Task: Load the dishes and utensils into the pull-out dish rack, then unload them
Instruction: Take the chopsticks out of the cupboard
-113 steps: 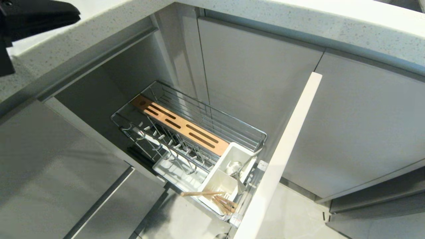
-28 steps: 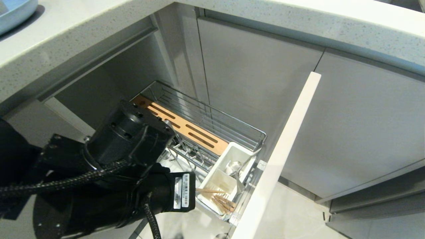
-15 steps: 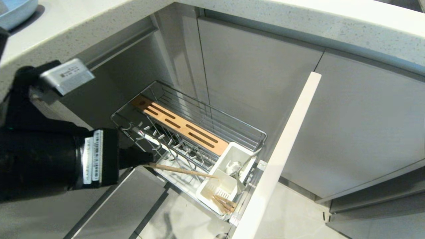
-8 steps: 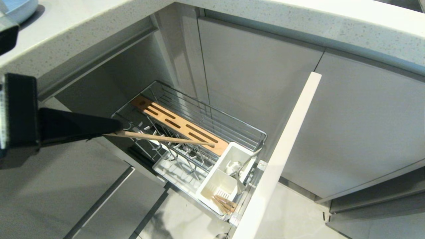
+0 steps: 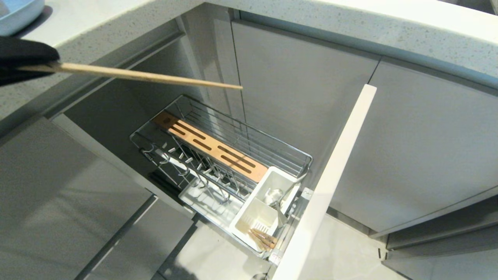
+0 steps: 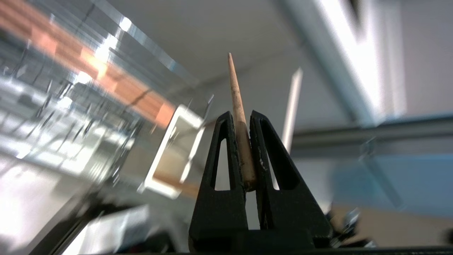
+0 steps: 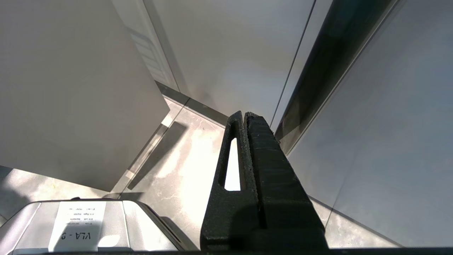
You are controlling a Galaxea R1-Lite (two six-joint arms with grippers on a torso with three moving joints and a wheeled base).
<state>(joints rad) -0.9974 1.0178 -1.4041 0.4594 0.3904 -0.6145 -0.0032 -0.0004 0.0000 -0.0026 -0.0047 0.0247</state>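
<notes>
The pull-out dish rack [image 5: 233, 134] stands open below the counter, with a slotted wooden strip and a white caddy [image 5: 255, 219]. A silver spoon [image 5: 274, 195] and several wooden chopsticks [image 5: 263, 238] rest in the caddy. My left gripper [image 5: 52, 67] is at the far left, level with the counter edge, shut on one chopstick [image 5: 148, 76] that points right above the rack. In the left wrist view the chopstick [image 6: 236, 92] sticks out between the black fingers [image 6: 226, 141]. A pale blue plate [image 5: 19, 11] lies on the counter behind it. My right gripper [image 7: 244, 115] hangs parked and shut over the floor.
The rack's tall front panel [image 5: 330, 175] juts out toward me on the right. Grey cabinet doors [image 5: 303, 89] close off the back and the speckled counter [image 5: 350, 23] overhangs them. A lower drawer front [image 5: 70, 217] fills the left foreground.
My left gripper has pulled one chopstick out of the caddy and carried it up and to the left, from rack height to the counter edge. The right arm has not moved.
</notes>
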